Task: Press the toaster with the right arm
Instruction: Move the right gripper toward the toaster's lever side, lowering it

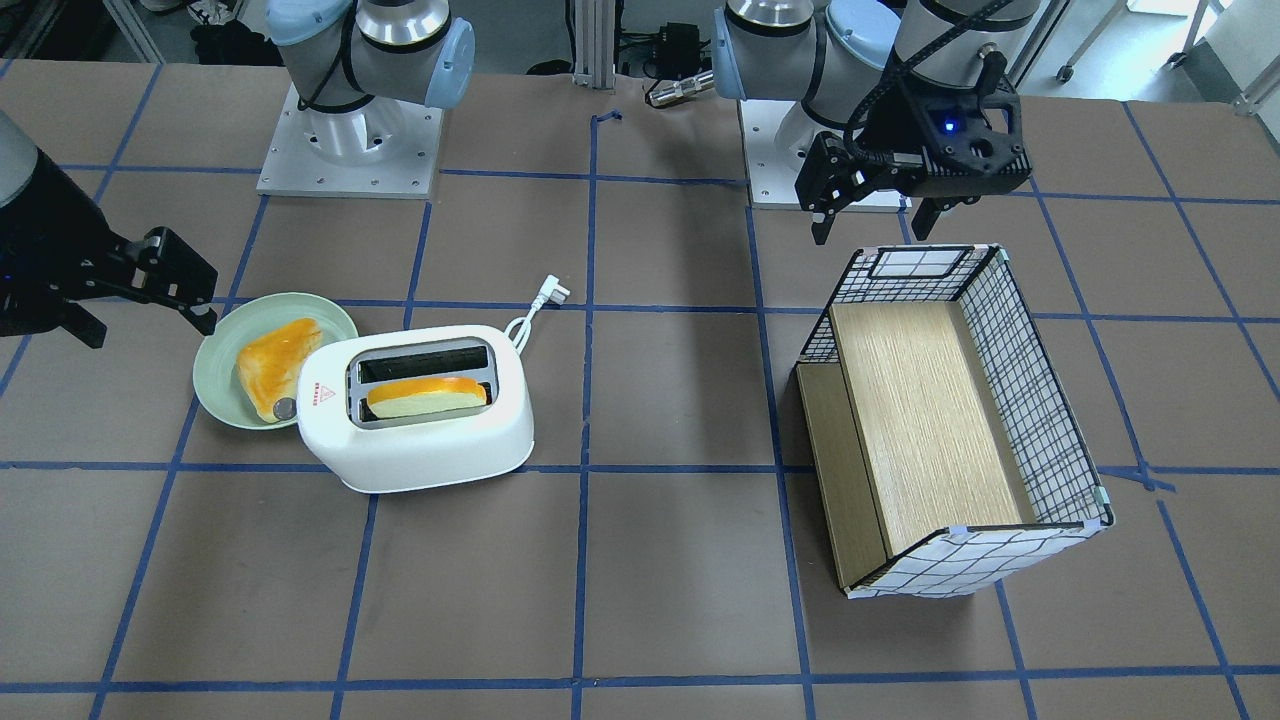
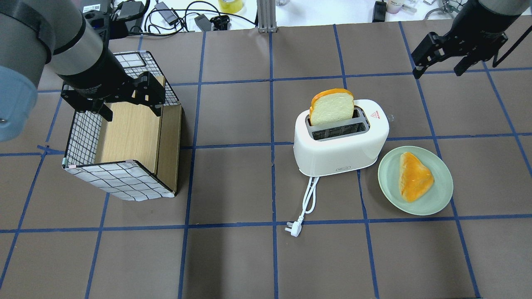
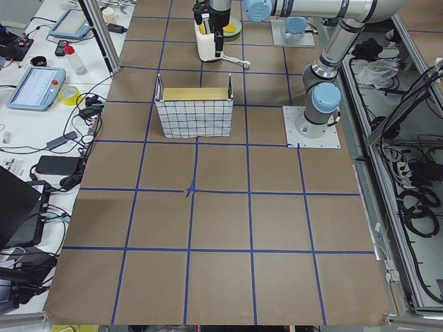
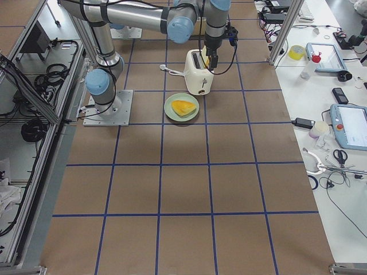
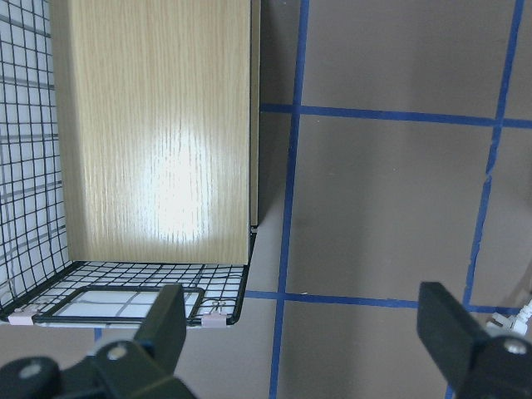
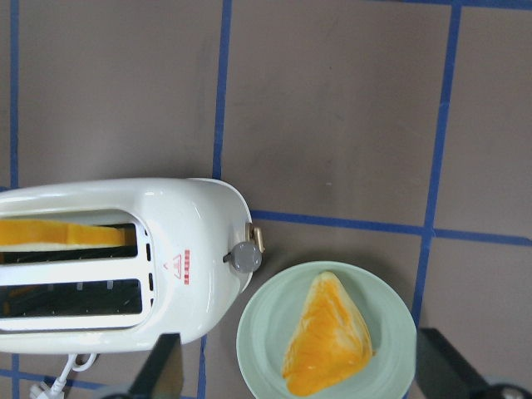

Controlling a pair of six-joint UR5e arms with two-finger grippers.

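Two black fingers [image 6: 162, 374] frame the bottom of the right wrist view, spread wide with nothing between them — the right gripper [image 2: 437, 71] is released and holds nothing. It hangs in the air above the table [image 2: 232, 257], off to the side of the toaster [image 2: 341, 145] and not touching it.

Past those fingers, the toaster's rounded end shows a small grey knob [image 6: 245, 258], and its top carries a red triangle sticker [image 6: 184, 266]. That knob end faces a pale green plate [image 2: 440, 199], which sits just beside the toaster. On the plate lies a golden triangular piece of bread [image 2: 413, 176].

The toaster stands upright on the robot's right half of the table, with a slice of bread [image 2: 332, 109] standing tall in the slot farther from the robot. Its white cord [image 2: 309, 197] trails toward the robot and ends in a plug [image 2: 293, 229] lying on the table.

Well apart on the other side, the left gripper [image 2: 132, 113] hovers over a wire basket [image 2: 81, 137] with a wooden board [image 2: 131, 137] inside — its fingers spread too, gripping nothing.
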